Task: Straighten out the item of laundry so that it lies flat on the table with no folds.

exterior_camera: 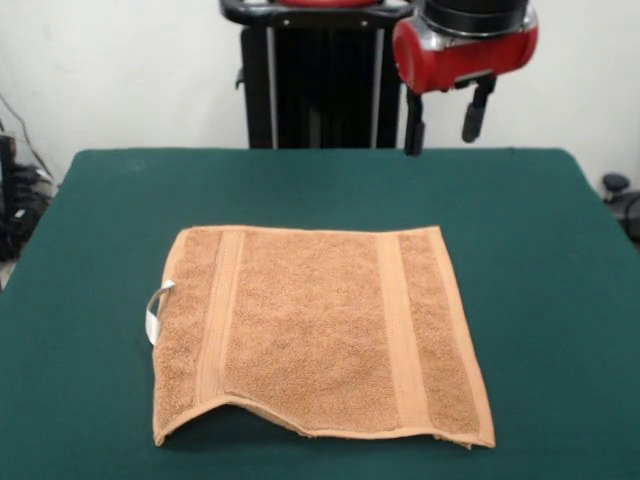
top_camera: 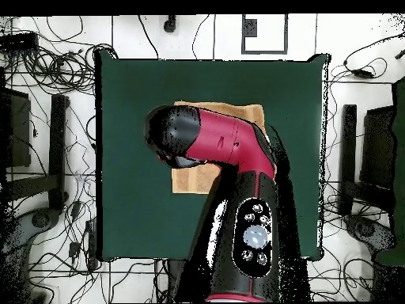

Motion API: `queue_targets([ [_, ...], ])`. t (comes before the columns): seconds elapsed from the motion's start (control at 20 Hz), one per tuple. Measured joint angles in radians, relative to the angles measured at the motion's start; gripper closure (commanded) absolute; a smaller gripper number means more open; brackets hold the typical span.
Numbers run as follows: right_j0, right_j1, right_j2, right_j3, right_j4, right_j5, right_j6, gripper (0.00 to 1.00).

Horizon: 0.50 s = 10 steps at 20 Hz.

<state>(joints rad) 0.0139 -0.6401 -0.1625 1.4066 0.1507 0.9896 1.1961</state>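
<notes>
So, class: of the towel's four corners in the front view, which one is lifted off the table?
The near left corner of the towel: its edge arches up with a shadow beneath. The other three lie flat on the table.

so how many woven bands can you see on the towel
2 on the towel in the front view: one band near its left edge by the white tag, one band near its right edge.
</notes>
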Motion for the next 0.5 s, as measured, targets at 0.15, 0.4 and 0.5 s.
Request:
queue_targets([
  [0.15,-0.004,0.003,0.0,0.006,-0.001,-0.017,0.0,0.0],
  [0.4,-0.011,0.011,0.0,0.025,-0.005,-0.113,0.0,0.0],
  [0.5,-0.018,0.02,0.0,0.028,-0.006,-0.158,0.0,0.0],
])
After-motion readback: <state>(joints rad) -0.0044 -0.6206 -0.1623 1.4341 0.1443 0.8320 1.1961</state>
